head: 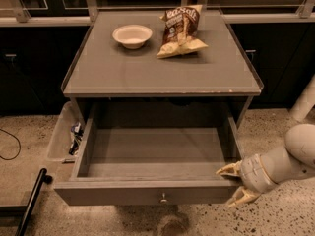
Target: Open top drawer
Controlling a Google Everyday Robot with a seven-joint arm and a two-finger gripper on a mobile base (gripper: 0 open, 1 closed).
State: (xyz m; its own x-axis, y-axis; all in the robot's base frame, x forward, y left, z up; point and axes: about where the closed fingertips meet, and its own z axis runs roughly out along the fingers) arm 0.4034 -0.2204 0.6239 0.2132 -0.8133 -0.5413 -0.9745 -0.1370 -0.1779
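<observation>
At six o'clock the drawer (147, 194) stands pulled well out under the table (162, 75). At five o'clock we see the gripper (232, 185) by its right corner, fingers spread wide, holding nothing

The arm (295, 157) is a smooth white tube with a bulbous joint, narrowing through what looks like a ribbed pale wrist (253, 173) to the gripper (226, 187) at the drawer's (123, 194) front right corner, its two pointed fingers (227, 170) yellowish-tan and parted.

At lower right, the arm (290, 157) behind the hand (226, 186) is running off the frame's edge; the top drawer (138, 194) is hiding whatever lies beneath it
</observation>
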